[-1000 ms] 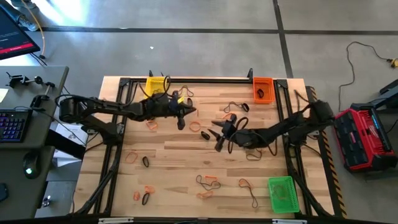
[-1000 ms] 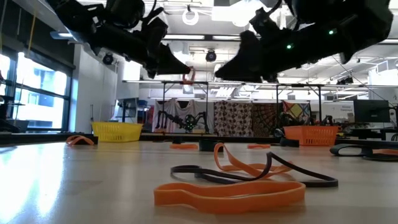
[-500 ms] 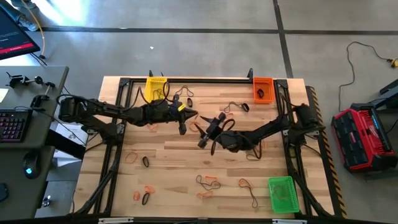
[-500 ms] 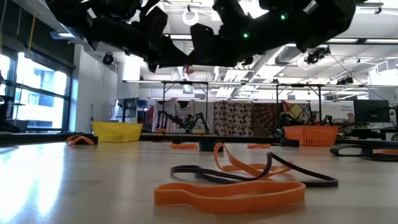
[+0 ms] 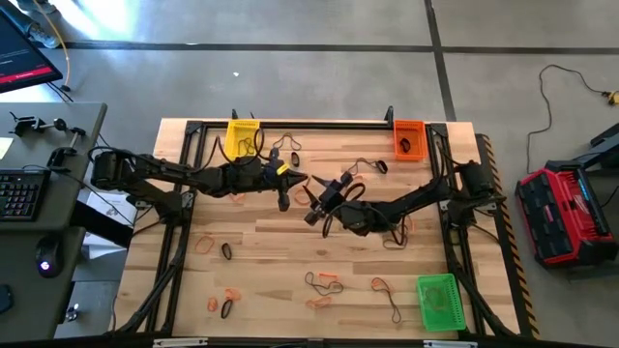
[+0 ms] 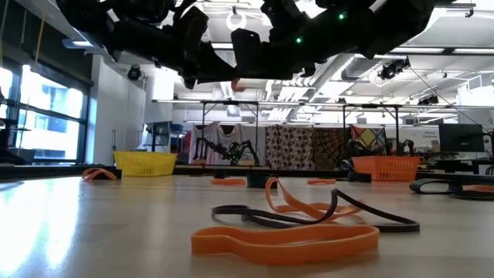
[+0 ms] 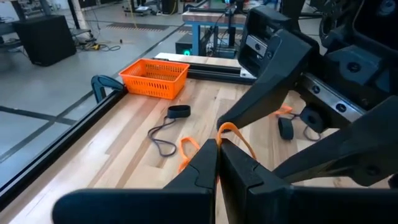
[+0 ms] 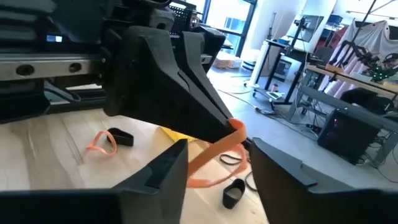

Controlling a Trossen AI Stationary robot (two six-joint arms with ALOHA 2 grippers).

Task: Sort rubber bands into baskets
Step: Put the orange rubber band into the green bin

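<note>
Band in transfer: orange rubber band (image 7: 231,133) hanging pinched at centre of the high view, above the table, between the two grippers.
Left gripper (image 7: 217,147): gripping that orange loop with fingers closed tight, reaching in from the left of the high view (image 5: 295,180).
Right gripper (image 8: 219,152): standing with fingers apart on either side of the same loop, not pressing it, reaching in from the right of the high view (image 5: 316,200).
Loose bands: lying scattered over the wooden table (image 5: 271,251); orange and black tangle (image 6: 309,220) sitting in the foreground of the low view; others lying at lower centre and lower left of the high view.
Yellow basket (image 5: 243,134): sitting at upper left of the table, against the back rail.
Orange basket (image 5: 409,139): sitting at upper right of the table, holding something dark.
Green basket (image 5: 437,301): sitting at lower right corner of the table.
Red and black case (image 5: 558,216): lying on the floor, far right of the high view.
</note>
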